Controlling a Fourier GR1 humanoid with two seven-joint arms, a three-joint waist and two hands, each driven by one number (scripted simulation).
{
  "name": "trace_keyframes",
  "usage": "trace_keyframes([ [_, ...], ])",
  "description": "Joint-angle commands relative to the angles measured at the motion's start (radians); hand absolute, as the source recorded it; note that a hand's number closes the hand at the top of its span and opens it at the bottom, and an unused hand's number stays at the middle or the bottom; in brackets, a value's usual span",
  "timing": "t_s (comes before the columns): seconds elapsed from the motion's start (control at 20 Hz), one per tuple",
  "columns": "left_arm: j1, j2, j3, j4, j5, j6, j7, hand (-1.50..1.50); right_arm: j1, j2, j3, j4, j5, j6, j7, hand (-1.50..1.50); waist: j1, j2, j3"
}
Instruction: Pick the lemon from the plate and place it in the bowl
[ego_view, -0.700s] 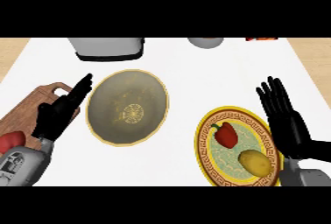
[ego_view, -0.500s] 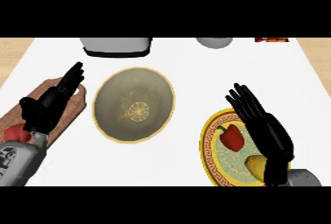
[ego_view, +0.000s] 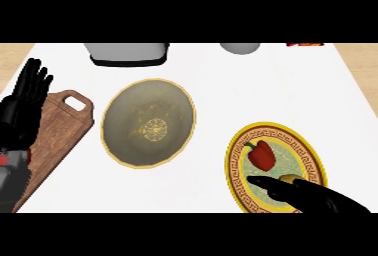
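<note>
A yellow lemon (ego_view: 289, 178) lies at the near side of the gold-rimmed plate (ego_view: 235, 150), only a small part of it showing. My right hand (ego_view: 317, 199) comes in from the lower right and lies low over the lemon, covering most of it. The lower edge of the view cuts this hand off. A red pepper (ego_view: 262, 154) lies on the same plate, just beyond the hand. The brownish bowl (ego_view: 148, 122) with a gold rim stands left of the plate, with nothing in it. My left hand (ego_view: 28, 97) rests open at the far left, fingers up.
A wooden cutting board (ego_view: 63, 130) lies left of the bowl, under my left arm. A grey container (ego_view: 125, 52) and a grey round object (ego_view: 240, 47) stand at the counter's back edge. Something red (ego_view: 306, 44) shows at the back right.
My right hand has come down and toward the near edge, from upright over the plate to low over the lemon. The left hand now shows further left.
</note>
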Motion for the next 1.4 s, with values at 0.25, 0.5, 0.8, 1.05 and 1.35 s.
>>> trace_keyframes([
  [0.25,0.049,-0.030,0.036,-0.039,0.008,0.012,-0.037,0.00,0.076,-0.315,-0.304,-0.179,0.117,0.104,-0.253,-1.50,-0.012,0.014,0.002],
  [0.5,0.081,-0.060,0.038,-0.022,-0.012,0.008,-0.094,0.00,0.025,-0.498,-0.498,-0.165,0.012,0.140,-0.161,-1.50,-0.003,0.018,-0.001],
  [0.8,0.012,-0.025,0.059,-0.015,-0.001,-0.008,-0.040,0.00,-0.040,-0.702,-0.481,-0.177,0.205,0.206,-0.182,-1.50,0.006,0.020,0.001],
  [1.05,0.015,-0.039,0.045,-0.029,0.001,-0.026,-0.031,0.00,-0.047,-0.791,-0.402,-0.235,0.345,0.183,-0.225,-1.50,0.020,0.024,0.003],
  [1.35,-0.027,-0.050,0.059,0.026,-0.015,-0.029,-0.026,0.00,-0.040,-0.799,-0.278,-0.127,0.517,0.053,-0.326,-1.50,0.018,0.026,0.002],
])
